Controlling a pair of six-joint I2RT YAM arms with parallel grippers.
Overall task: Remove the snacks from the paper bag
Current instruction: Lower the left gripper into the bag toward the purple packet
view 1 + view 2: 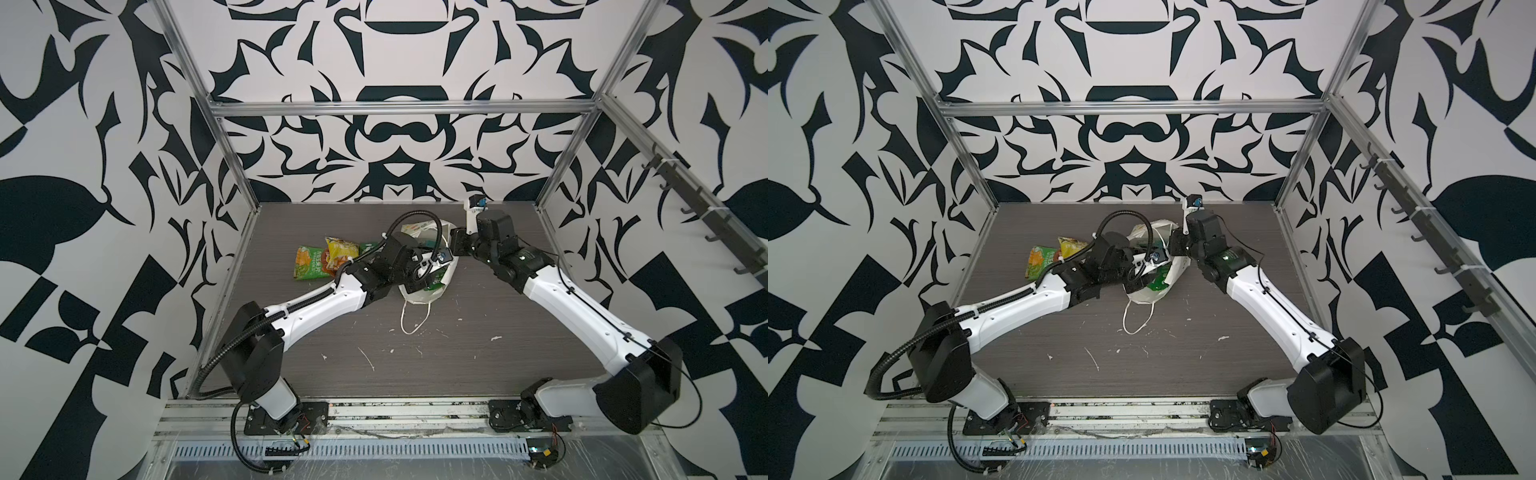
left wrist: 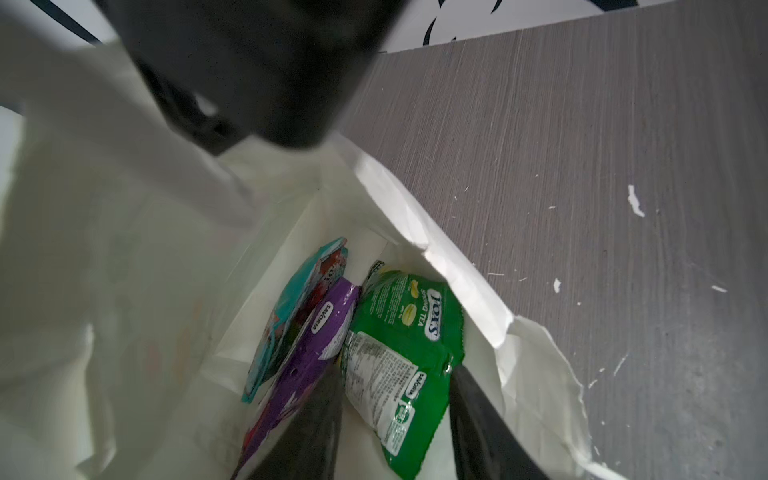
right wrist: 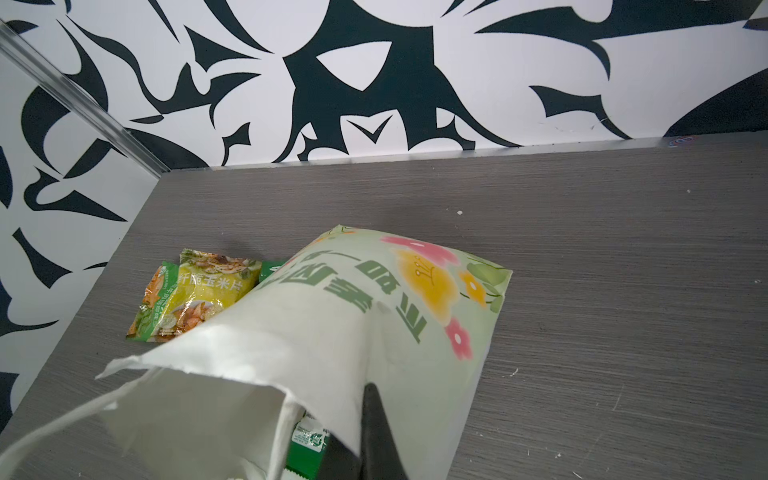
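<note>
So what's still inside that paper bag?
Looking into the paper bag, three snack packets show: a green packet, a purple packet and a teal-red packet, with the left tool straddling the green one. Whatever lies beneath them is covered.

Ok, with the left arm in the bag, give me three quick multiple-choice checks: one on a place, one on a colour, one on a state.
1. Relative to the paper bag, where is the yellow packet?
A) inside it
B) on the table beside it
C) held above it

2. What colour is the packet between the left gripper's fingers?
A) purple
B) yellow
C) green

3. What is the right gripper doing?
A) pinching the bag's wall at its mouth
B) hanging open over bare table
C) gripping a purple packet

Answers:
1 B: in both top views the yellow packet lies flat on the table, left of the bag.
2 C: the left wrist view shows the fingers either side of the green packet.
3 A: the right wrist view shows a finger against the bag's outer wall.
</note>
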